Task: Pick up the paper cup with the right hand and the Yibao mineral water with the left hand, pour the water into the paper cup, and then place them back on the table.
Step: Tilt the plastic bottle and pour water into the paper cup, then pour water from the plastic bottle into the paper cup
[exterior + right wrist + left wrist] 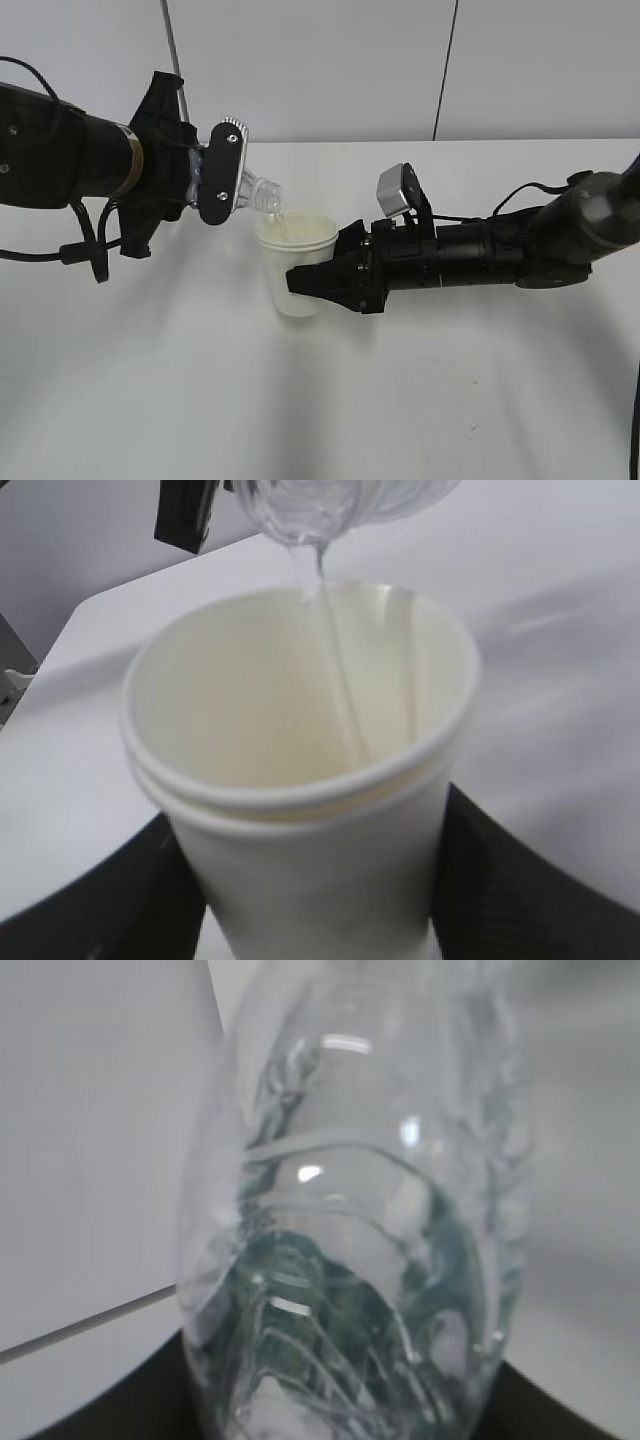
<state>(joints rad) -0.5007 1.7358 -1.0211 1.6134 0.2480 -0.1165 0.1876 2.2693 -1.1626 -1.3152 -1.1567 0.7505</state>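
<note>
We see the paper cup (pixel 297 262) as matt cream paper, smooth inside, with a rolled rim that looks doubled in the right wrist view. The Yibao mineral water (pixel 350 1220) is clear, glossy plastic, ribbed and catching bright highlights. The left hand (pixel 222 172) carries a brushed grey-silver metal plate against matt black casing, with a yellowish band on the arm. The right hand (pixel 315 281) is matt black plastic. The table (pixel 450 400) looks smooth, white and faintly speckled.
</note>
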